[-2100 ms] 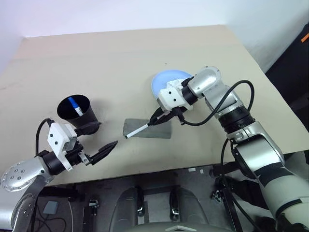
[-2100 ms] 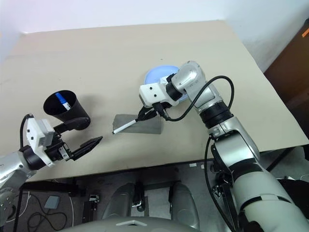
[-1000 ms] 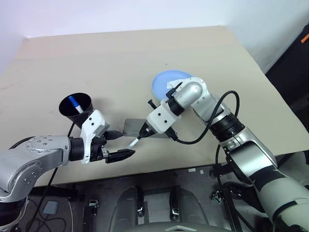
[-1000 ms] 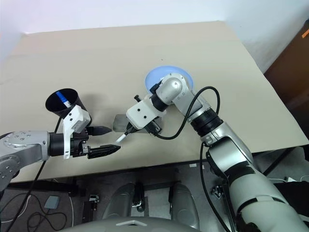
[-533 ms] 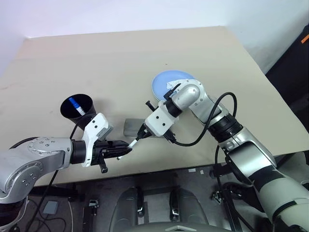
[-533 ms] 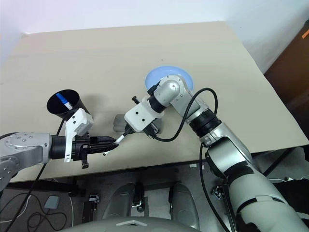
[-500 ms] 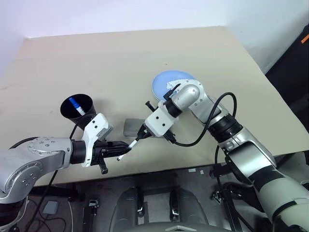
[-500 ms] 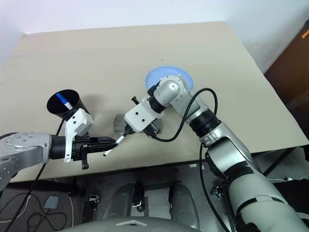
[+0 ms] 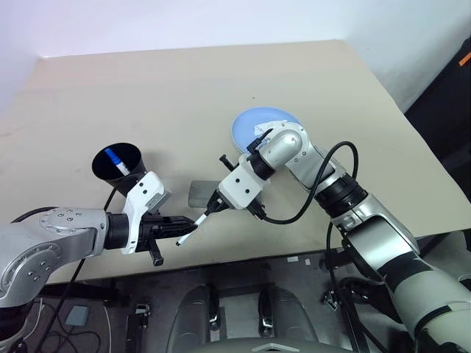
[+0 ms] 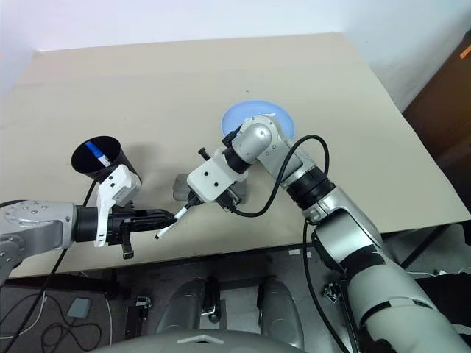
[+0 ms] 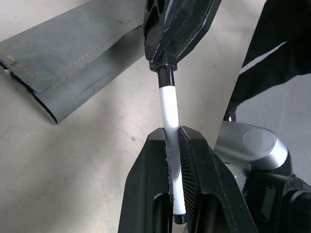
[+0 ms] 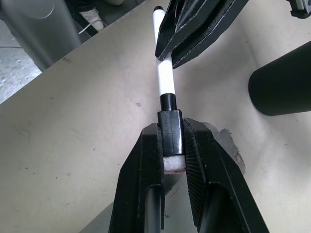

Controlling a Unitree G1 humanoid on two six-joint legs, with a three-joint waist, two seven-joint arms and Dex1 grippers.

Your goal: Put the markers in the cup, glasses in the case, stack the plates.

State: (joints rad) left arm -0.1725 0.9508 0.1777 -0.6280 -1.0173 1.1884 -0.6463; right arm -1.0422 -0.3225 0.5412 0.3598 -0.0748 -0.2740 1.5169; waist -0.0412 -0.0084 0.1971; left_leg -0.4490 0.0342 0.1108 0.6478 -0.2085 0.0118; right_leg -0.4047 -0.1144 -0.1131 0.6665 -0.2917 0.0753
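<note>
A white marker (image 9: pixel 194 225) with a black cap is held in the air at both ends, just above the table's front edge. My left gripper (image 11: pixel 172 133) is shut on its white barrel, and my right gripper (image 12: pixel 171 124) is shut on its capped end. Left of them stands the black cup (image 9: pixel 118 163) with a blue-capped marker (image 9: pixel 112 157) inside. The grey case (image 9: pixel 199 194) lies flat behind the held marker, partly covered by my right hand. A light blue plate (image 9: pixel 254 126) sits further back. The glasses are out of view.
The tan table (image 9: pixel 184 88) is bare across its far half. Its front edge (image 9: pixel 243 257) runs just below both grippers. A black cable (image 9: pixel 309 198) loops off my right forearm over the table.
My left gripper, open beside the marker's free end a second ago, has shut on the white barrel. The right gripper has kept its grip on the cap end and moved toward the left one.
</note>
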